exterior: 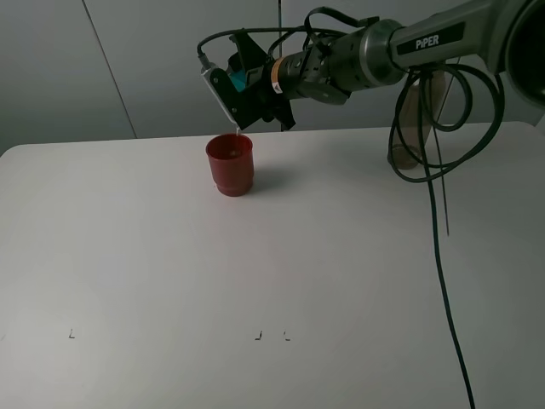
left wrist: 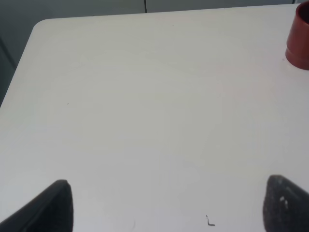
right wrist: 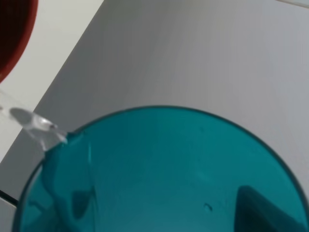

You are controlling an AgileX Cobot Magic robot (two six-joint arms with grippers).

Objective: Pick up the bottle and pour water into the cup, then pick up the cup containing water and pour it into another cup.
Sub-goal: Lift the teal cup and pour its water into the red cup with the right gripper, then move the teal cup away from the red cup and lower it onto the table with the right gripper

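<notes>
table (exterior: 153, 281): white top, fills most of your high view. small dark corner marks near its front edge; none readable as letters.

right arm (exterior: 426, 43): reaches in from your right, across to the middle. "piper" reads in white on the grey link. black cables loop off it and hang down past the table edge.

bottle (exterior: 415, 119): smoky brown, stands upright at the back right of the table, partly behind the arm and cables. no label you can read.

red cup (exterior: 230, 164): upright on the table, back centre, open mouth up. you also see it at the edge of the left wrist view (left wrist: 298, 41).

right gripper (exterior: 247, 85): clamped on the teal cup (exterior: 238, 81), which is tipped steeply, rim down, directly above the red cup. a thin thread of water falls from the rim into the red cup. right wrist view: teal rim (right wrist: 159, 111) fills the frame, a clear lip of water leaves it on the side nearest the red cup.

left gripper (left wrist: 166, 203): fingers spread wide, dark fingertips (left wrist: 48, 208) apart, nothing between them, above bare table well away from the red cup.
</notes>
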